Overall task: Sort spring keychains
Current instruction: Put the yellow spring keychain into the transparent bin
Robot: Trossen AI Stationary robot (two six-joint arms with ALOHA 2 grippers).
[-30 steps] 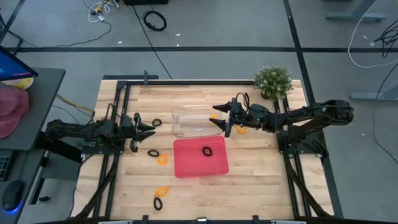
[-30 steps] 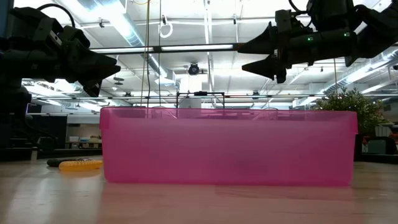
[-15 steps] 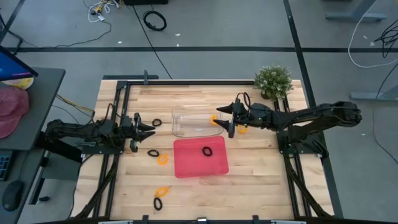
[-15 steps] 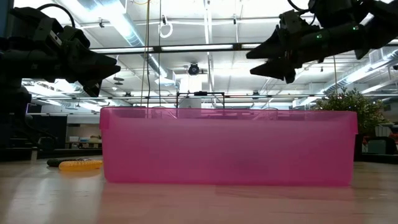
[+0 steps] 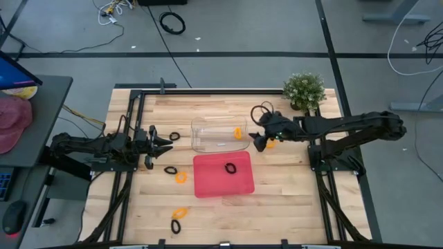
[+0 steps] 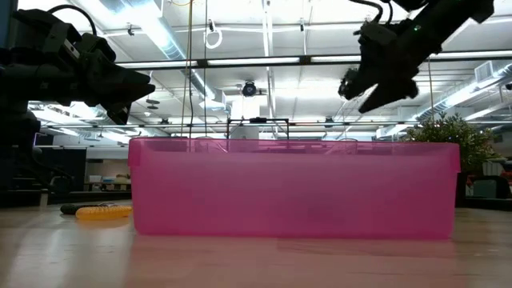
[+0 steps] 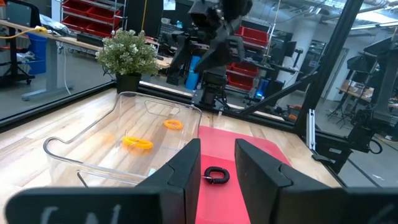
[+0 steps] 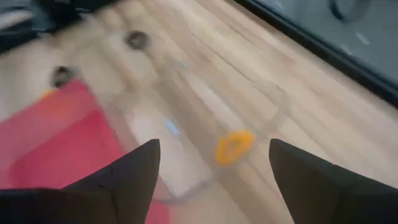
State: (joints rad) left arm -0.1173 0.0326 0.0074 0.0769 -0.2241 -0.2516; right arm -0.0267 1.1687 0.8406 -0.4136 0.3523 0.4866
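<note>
The spring keychains are small coiled loops. One orange keychain (image 5: 238, 132) lies inside the clear tray (image 5: 208, 142), and one black keychain (image 5: 230, 167) lies in the pink tray (image 5: 208, 183). Another orange keychain (image 5: 270, 144) lies on the wood beside my right gripper (image 5: 257, 140). That gripper hovers open just past the clear tray's right end, tipped downward. My left gripper (image 5: 165, 144) waits open left of the trays. Loose on the table are black keychains (image 5: 174, 136) (image 5: 170, 169) (image 5: 176, 225) and orange keychains (image 5: 181, 177) (image 5: 180, 213).
A potted plant (image 5: 304, 90) stands at the table's far right corner. Black rail frames (image 5: 131, 104) run along the left and right sides. On the floor beyond lies a large black cable coil (image 5: 172, 23). Bare wood shows near the front edge, right of the pink tray.
My right gripper has drawn back from over the clear tray's right end toward the table's right edge and tipped its fingers downward. The orange keychain in the clear tray now shows uncovered. The left arm has kept still.
</note>
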